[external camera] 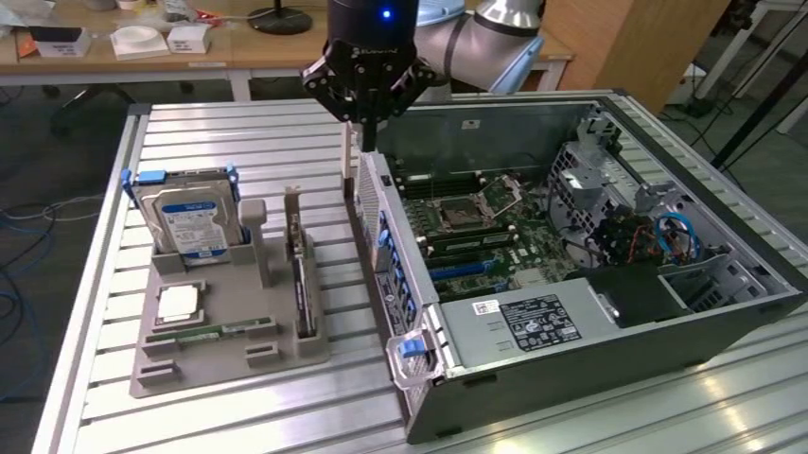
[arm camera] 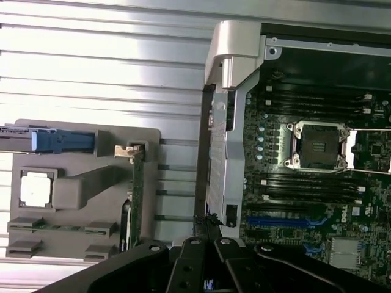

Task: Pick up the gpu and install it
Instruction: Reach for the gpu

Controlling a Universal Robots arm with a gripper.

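The gpu (external camera: 301, 279) stands on edge in a slot of the grey holder tray (external camera: 189, 364), its green card and silver bracket pointing up. From the wrist camera the gpu (arm camera: 135, 189) appears edge-on as a thin green strip. My gripper (external camera: 366, 142) hangs shut with nothing in it, above the top edge of the open computer case's wall (external camera: 378, 236), to the exterior view's right of the gpu and apart from it. In the wrist view the gripper (arm camera: 208, 224) sits over that same case wall (arm camera: 221, 152).
The holder tray also carries a silver hard drive (external camera: 189, 225), a processor chip (external camera: 177, 301) and a narrow memory stick (external camera: 208, 333). Inside the case lie the motherboard (external camera: 486, 236), its empty socket (arm camera: 317, 146) and blue slots (arm camera: 284, 221). The slatted metal table (external camera: 227, 132) surrounds all.
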